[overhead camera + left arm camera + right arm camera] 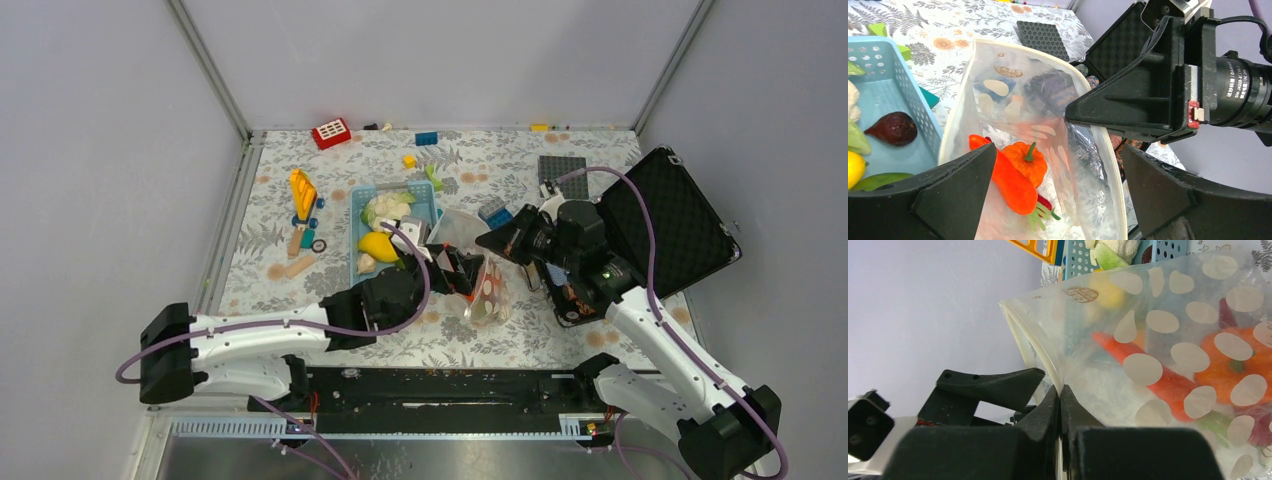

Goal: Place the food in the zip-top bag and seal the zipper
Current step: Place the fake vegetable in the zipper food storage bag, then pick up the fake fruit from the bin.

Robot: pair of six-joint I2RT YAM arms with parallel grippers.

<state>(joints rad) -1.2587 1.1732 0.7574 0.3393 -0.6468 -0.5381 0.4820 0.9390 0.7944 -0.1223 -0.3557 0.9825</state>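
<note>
The zip-top bag (487, 290) stands mouth-up at the table's middle, beside the blue basket. In the left wrist view the bag (1013, 95) gapes open. It holds an orange carrot (1010, 182), an orange pumpkin-like piece (1029, 161) and a red chili (1044, 202). My left gripper (1058, 200) is open and empty, its fingers (955, 195) wide apart on either side of the mouth. My right gripper (1060, 392) is shut on the bag's rim at the zipper (1029, 347), holding that edge up. It also shows in the top view (503, 243). The dotted bag wall (1168, 340) fills the right wrist view.
The light-blue basket (432, 212) holds cauliflower (385, 207), a yellow piece (378, 245), a dark red piece (894, 128) and green pieces. An open black case (680, 220) lies at right. A grey baseplate (562, 170), bricks and a yellow toy (303, 193) lie at the back.
</note>
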